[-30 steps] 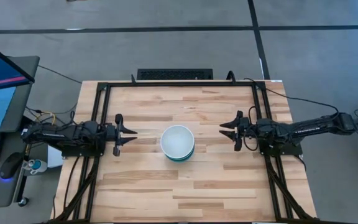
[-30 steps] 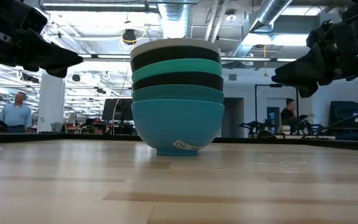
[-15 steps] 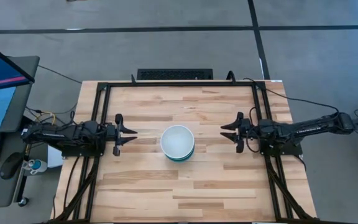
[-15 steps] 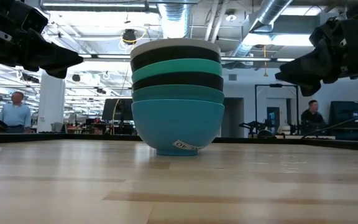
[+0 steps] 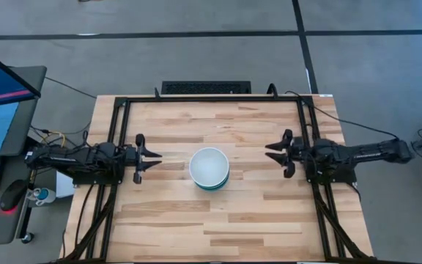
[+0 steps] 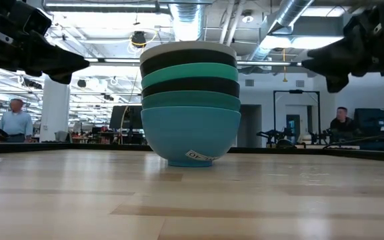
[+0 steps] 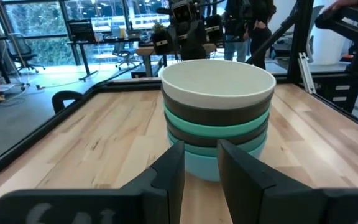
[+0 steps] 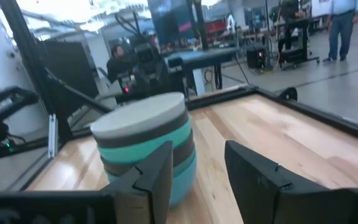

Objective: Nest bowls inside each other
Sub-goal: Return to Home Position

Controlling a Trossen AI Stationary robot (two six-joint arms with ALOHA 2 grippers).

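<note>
The bowls stand nested in one stack (image 5: pixel 209 169) at the table's middle, the white bowl on top (image 7: pixel 217 84), black and teal bowls beneath, the blue bowl (image 6: pixel 190 137) at the bottom resting on its foot. It also shows in the right wrist view (image 8: pixel 146 149). My left gripper (image 5: pixel 158 158) hovers left of the stack, fingers a little apart and empty. My right gripper (image 5: pixel 268 152) hovers right of it, open and empty.
A black frame (image 5: pixel 211 98) runs around the wooden table top (image 5: pixel 211 220). A keyboard (image 5: pixel 205 87) lies beyond the far edge. A monitor (image 5: pixel 2 81) and mouse (image 5: pixel 10 195) sit left of the table. People stand in the room behind (image 6: pixel 17 123).
My right gripper has drawn back toward the table's right edge, away from the stack, and risen a little. The stack and my left gripper have kept still.
</note>
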